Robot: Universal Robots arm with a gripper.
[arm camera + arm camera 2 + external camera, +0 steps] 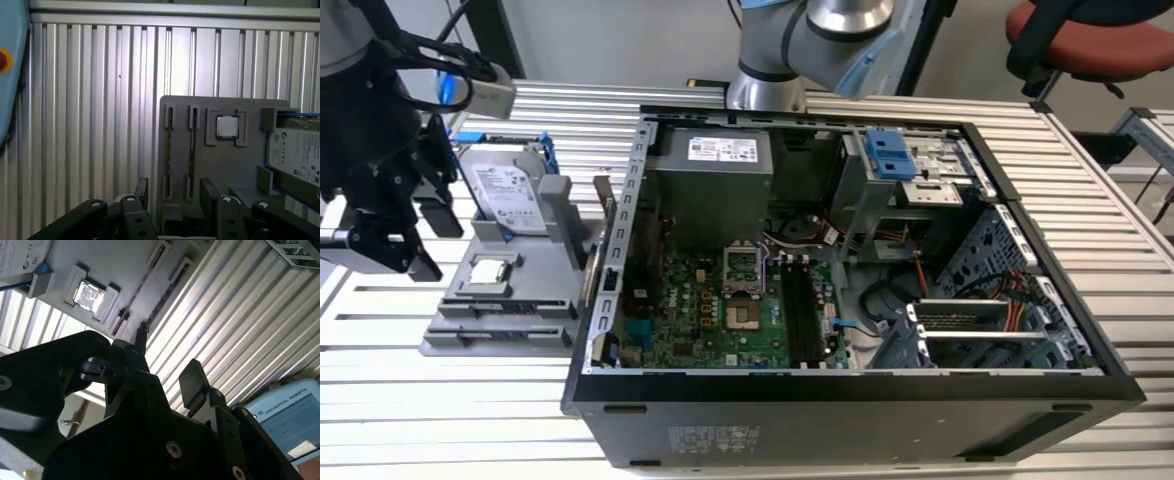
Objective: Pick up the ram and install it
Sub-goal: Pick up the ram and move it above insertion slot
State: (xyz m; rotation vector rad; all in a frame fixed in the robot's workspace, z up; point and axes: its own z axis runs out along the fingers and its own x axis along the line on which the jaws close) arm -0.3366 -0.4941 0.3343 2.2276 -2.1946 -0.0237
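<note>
The ram shows as a thin dark strip seen edge-on, standing in a narrow slot of the grey holder. A second slot just beside it holds what looks like another such strip. That makes two strips, and their chips cannot be made out from this angle. The gripper hangs above the near end of these slots with its two black fingers spread apart and nothing between them, clear of the ram. On the same holder, beside the slots, lies one square silver processor, and beyond it stands one hard drive in a blue bracket. In the exterior view the holder sits on the slatted metal table at the exterior view's left. One open computer case is just beside it to the right, with its green motherboard and long black memory sockets exposed. A blue pendant with a red button lies on the table, well apart from the holder.
</note>
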